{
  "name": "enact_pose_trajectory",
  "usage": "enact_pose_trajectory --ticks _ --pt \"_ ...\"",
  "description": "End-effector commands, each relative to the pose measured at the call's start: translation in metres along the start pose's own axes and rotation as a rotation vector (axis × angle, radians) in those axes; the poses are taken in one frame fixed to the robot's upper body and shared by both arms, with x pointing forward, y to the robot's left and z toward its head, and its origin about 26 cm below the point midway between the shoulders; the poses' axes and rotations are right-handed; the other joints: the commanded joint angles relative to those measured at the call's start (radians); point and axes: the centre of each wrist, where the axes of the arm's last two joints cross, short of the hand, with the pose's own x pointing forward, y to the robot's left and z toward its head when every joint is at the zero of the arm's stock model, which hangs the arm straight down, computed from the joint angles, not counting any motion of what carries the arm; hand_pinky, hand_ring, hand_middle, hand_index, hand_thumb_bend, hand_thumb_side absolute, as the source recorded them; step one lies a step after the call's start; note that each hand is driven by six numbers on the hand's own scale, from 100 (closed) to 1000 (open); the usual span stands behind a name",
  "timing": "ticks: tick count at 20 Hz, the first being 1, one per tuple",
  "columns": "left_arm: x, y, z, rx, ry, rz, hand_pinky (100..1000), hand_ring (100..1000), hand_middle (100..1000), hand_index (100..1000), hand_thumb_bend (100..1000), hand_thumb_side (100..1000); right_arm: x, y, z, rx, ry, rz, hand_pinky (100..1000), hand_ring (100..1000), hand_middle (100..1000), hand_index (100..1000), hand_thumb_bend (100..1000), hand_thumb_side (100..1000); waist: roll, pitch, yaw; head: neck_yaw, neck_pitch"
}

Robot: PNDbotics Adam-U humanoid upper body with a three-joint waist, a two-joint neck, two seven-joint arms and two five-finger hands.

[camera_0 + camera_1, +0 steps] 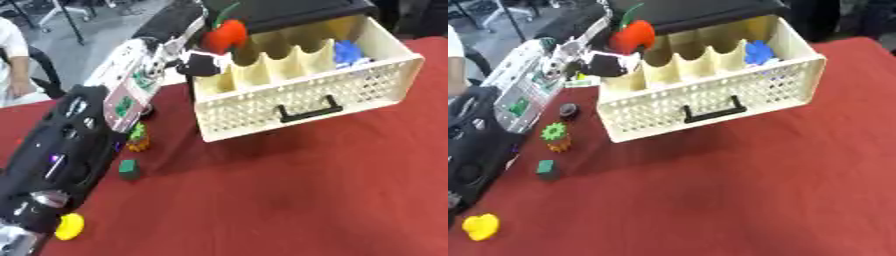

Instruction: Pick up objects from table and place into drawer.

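- A cream plastic drawer [710,95] with perforated lattice walls and a black handle [712,111] on its near face stands pulled out from a dark cabinet [702,12] at the far side of the desk [737,200], which is covered in red cloth.
- Scalloped cream dividers split the drawer into a row of compartments running left to right.
- A blue, lumpy object [756,52] lies in the rightmost compartment; the other compartments show nothing that can be made out.
- The robot's left hand [201,62], pale and silver-jointed with a black forearm, sits at the drawer's far-left corner, its fingers curled round a red, rounded toy fruit with a green stem [225,34].
- The red fruit is held above the leftmost compartment, just over the rim rather than down inside it.
- On the desk to the left of the drawer, near the arm, stands a small green spiky piece on an orange base [556,136].
- Just nearer lies a small dark green block [547,169], matte and squarish.
- Farther left and nearest of all lies a bright yellow, rounded, glossy toy [481,226].
- A small dark round disc [568,110] rests close to the drawer's left wall.
- The right hand shows in neither view.
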Motion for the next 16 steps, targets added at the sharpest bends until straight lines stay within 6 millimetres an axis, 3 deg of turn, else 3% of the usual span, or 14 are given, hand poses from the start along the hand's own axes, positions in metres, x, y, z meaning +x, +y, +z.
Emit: enact_pose_trajectory --ticks 1,6,8,11,16 --pt "-0.0068 0.0042 -0.0014 0.013 0.019 -0.025 100 272 323 530 100 334 0.003 -0.0027 -0.0047 -0.002 -0.018 0.003 449 465 404 750 100 438 -0.008 -0.015 -0.002 -0.001 -0.006" --pt "-0.0033 0.0066 -0.0012 0.007 -0.018 -0.046 100 363 414 637 100 407 0.0019 -0.0036 -0.0032 -0.004 -0.01 0.008 448 465 404 750 100 437 -0.008 -0.018 0.002 -0.005 0.002" --pt "-0.0021 0.008 -0.0009 -0.006 -0.031 -0.047 159 415 468 675 100 469 0.0017 -0.0037 -0.0028 -0.004 -0.008 0.01 448 465 404 750 100 436 -0.008 -0.019 0.002 -0.006 0.004" --pt "-0.0028 0.0092 0.0 -0.027 -0.041 -0.051 215 466 526 752 203 563 0.0011 -0.0041 -0.002 -0.007 -0.004 0.012 447 464 404 750 100 435 -0.008 -0.02 0.003 -0.008 0.007" --pt "-0.0044 0.0124 0.0008 -0.049 -0.042 -0.068 266 507 575 801 247 589 0.0005 -0.0046 -0.0012 -0.008 0.001 0.015 447 464 404 750 100 434 -0.008 -0.023 0.007 -0.011 0.01"
